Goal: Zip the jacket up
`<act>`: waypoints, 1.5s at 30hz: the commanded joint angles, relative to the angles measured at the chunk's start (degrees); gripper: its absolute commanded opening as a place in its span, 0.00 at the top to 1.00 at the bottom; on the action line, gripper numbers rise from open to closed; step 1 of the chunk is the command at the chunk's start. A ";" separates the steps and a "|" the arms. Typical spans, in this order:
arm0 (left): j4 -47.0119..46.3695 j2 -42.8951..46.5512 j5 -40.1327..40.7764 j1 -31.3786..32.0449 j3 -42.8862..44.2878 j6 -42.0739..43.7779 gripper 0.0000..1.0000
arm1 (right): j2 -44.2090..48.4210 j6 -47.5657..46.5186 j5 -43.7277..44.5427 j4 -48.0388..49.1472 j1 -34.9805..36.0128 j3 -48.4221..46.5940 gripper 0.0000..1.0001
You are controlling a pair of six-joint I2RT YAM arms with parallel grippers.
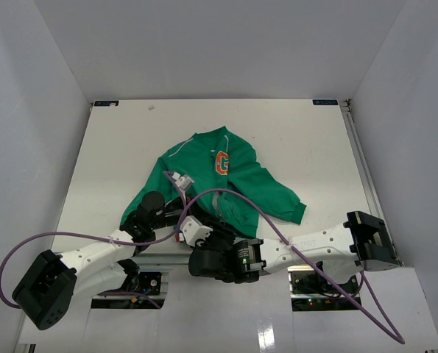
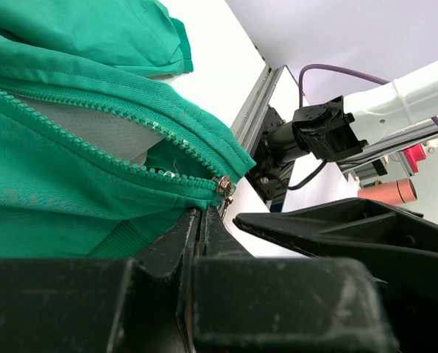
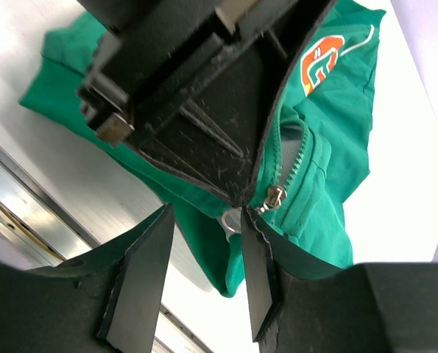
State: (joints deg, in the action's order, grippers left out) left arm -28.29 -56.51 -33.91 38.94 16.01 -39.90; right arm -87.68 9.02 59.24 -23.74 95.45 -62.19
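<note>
A purple cable point(image 1: 242, 197) looped across the lower half of a small green fabric jacket point(image 1: 237, 176) with an orange G emblem point(image 1: 221, 162). The two black grippers crowded over its near hem and hid it from above. The left gripper point(image 2: 198, 220) was clamped shut on that hem, right below the silver zipper slider point(image 2: 222, 184). The slider sat at the bottom of the track (the teeth above it lay unjoined, with pale lining between them). The right gripper point(image 3: 204, 219) faced it closely, its jaws standing apart with the slider's pull ring point(image 3: 232, 220) between them. The ring lay close to one finger, and we could not tell whether it touched. The green fabric jacket lay mid-table, collar away from the arms, on a white tabletop point(image 1: 314, 140) boxed in by plain grey walls point(image 1: 204, 44).
</note>
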 commanded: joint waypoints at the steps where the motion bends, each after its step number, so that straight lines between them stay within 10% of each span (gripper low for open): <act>1: -1.15 1.23 -1.69 -0.09 1.39 -0.44 1.00 | 0.22 3.02 3.42 -2.01 -0.44 -1.71 0.56; 45: -0.62 1.66 -1.42 -0.09 1.31 -0.35 1.00 | -0.57 7.15 6.15 -6.66 -1.93 -3.20 0.92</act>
State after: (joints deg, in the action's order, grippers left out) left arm -27.44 -56.01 -33.95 38.83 16.14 -40.36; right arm -88.47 14.28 61.90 -29.53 93.82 -63.22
